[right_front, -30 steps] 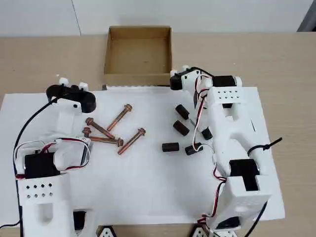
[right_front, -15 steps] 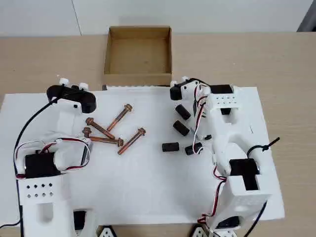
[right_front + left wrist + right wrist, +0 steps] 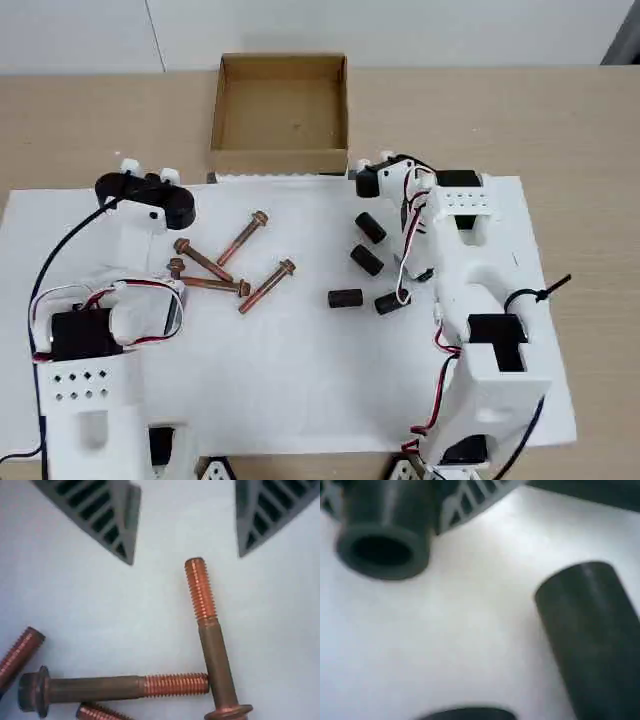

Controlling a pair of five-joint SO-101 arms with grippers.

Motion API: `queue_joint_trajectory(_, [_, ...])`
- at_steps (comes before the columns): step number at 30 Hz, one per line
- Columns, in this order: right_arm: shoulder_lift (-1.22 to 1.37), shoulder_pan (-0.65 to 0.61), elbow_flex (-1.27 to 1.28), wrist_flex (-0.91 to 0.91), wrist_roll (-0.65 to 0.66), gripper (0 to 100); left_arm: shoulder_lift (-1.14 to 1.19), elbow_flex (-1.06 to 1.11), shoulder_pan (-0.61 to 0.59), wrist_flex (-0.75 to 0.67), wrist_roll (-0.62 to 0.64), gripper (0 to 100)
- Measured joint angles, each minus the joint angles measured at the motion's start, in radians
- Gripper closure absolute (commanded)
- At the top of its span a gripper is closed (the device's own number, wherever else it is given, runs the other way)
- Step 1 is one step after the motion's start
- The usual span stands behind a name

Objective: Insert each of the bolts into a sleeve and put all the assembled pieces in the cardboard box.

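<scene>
White sheet point(image 3: 300, 380) on the bench point(image 3: 100, 110) carries four copper bolts point(image 3: 245, 237) beneath the left end effector point(image 3: 185, 557), jaws spread. The right end effector point(image 3: 368, 182) grips a black sleeve point(image 3: 382, 550) near the cardboard box point(image 3: 280, 160).

Light wood bench point(image 3: 580, 120) seen beneath white sheet point(image 3: 300, 380). Sheet laid flat over near part of bench. White wall point(image 3: 450, 30) seen behind.

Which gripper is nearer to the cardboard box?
Right. The right gripper sits just off a near corner of the cardboard box; the left gripper is farther away, by the bolts.
</scene>
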Motion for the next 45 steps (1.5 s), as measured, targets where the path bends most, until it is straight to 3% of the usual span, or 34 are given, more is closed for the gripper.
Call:
queue_joint_trajectory(10, [0.034,-0.003,-0.209,0.213,-0.005,98.9,0.0,0.0,0.0,0.0,0.0,87])
queue_joint_trajectory(18, [-0.157,-0.021,-0.359,0.414,-0.068,99.6,0.058,-0.081,0.006,0.028,0.0,91])
queue_joint_trajectory(26, [-0.394,-0.037,-0.256,0.425,-0.114,99.6,0.491,-0.508,0.12,0.203,0.0,94])
queue_joint_trajectory(35, [-0.585,-0.021,-0.005,0.427,-0.118,99.5,0.957,-0.822,0.224,0.226,0.0,89])
queue_joint_trajectory(45, [-0.697,0.095,0.115,0.427,-0.12,99.5,1.278,-1.077,0.245,0.226,0.006,87])
